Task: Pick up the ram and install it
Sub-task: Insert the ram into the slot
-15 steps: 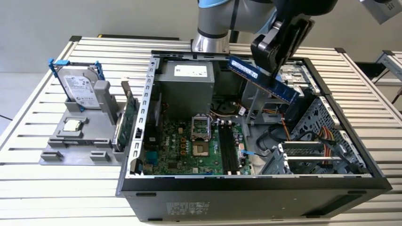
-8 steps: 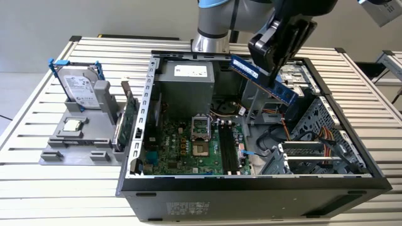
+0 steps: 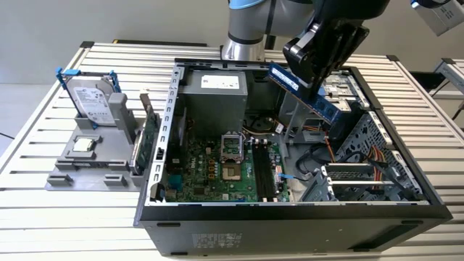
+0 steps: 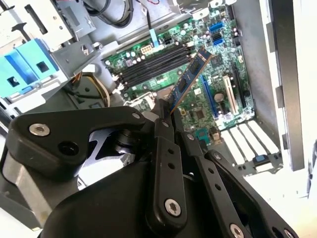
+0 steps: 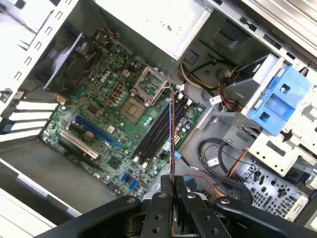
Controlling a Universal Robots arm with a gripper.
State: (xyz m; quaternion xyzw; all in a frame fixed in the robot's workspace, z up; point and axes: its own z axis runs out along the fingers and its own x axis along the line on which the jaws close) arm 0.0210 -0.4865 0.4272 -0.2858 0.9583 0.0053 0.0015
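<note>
My gripper (image 3: 314,73) is shut on the ram (image 3: 330,110), a long dark-blue stick held tilted in the air above the open computer case (image 3: 156,179), over its right half in the exterior view. The second wrist view shows the ram (image 4: 190,75) sticking out from between the black fingers (image 4: 163,124) towards the green motherboard (image 4: 198,106). In the first wrist view the ram (image 5: 171,130) is edge-on, a thin line running over the black memory slots (image 5: 154,133). The slots (image 3: 262,169) lie well below the stick, apart from it.
On a grey fixture (image 3: 87,166) at the exterior view's left stand a silver hard drive with blue clips (image 3: 94,100) and a green expansion card (image 3: 149,138). Inside the case are a power supply (image 3: 214,92), orange cables (image 3: 330,149) and a blue drive bay (image 5: 282,99).
</note>
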